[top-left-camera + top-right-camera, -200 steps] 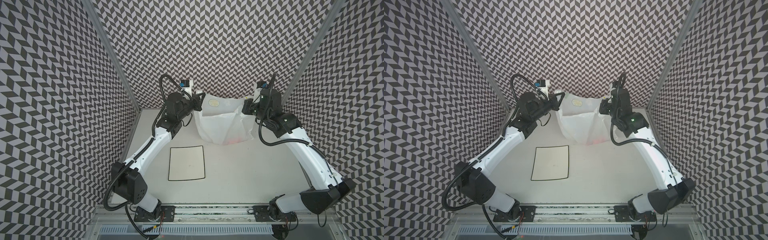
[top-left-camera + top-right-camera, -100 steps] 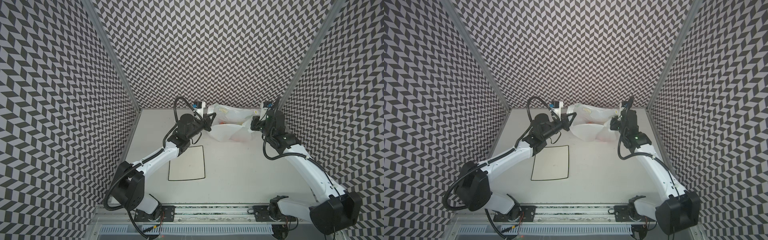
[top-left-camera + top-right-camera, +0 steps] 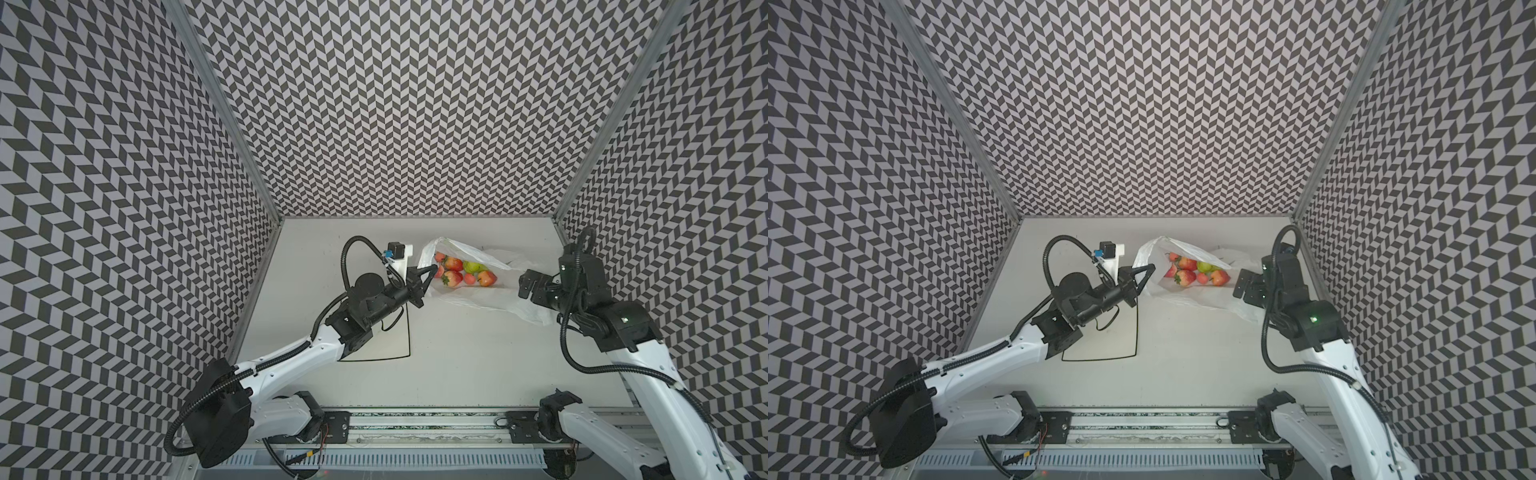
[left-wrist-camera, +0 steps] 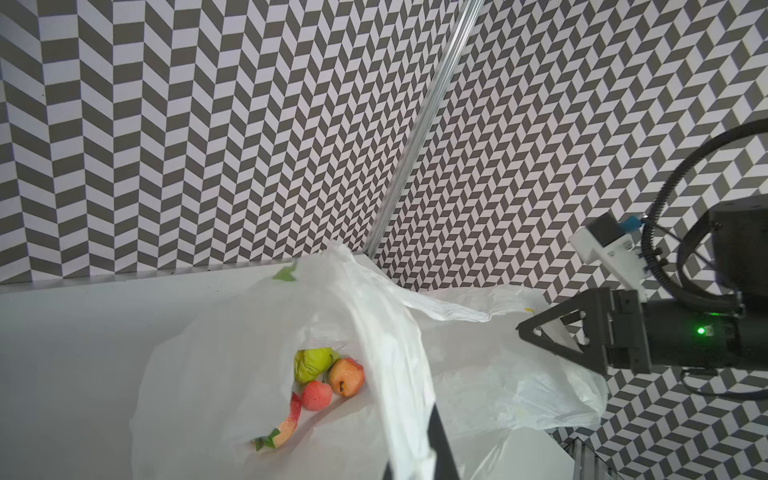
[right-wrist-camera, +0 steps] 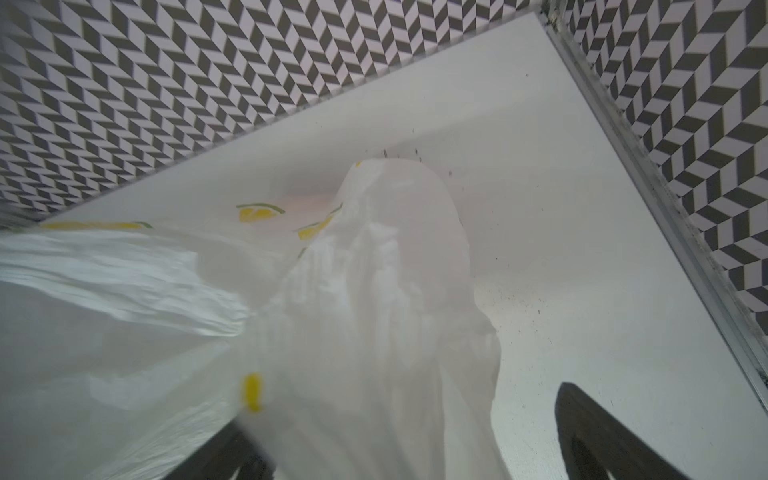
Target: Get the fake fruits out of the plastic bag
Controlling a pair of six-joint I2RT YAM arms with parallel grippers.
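The plastic bag (image 3: 490, 301) (image 3: 1208, 299) lies at the back of the table, with its mouth facing up. Inside the mouth rest the fake fruits (image 3: 461, 272) (image 3: 1196, 272): strawberries, a green pear (image 4: 311, 363) and small orange-pink balls (image 4: 316, 395). My left gripper (image 3: 432, 271) (image 3: 1151, 268) (image 4: 419, 461) is shut on the bag's upper rim and holds it up. At the right side of the bag's mouth my right gripper (image 3: 523, 284) (image 3: 1239, 282) (image 5: 411, 457) is open, with loose bag plastic (image 5: 374, 291) lying between its fingers.
A square white plate with a black rim (image 3: 408, 332) (image 3: 1137, 328) lies in front of the bag, partly under my left arm. The patterned walls close in behind the bag and just right of my right arm.
Both arms came down from holding the bag up. The bag now lies on the table with the fruits showing. My right gripper opened and let go of it.
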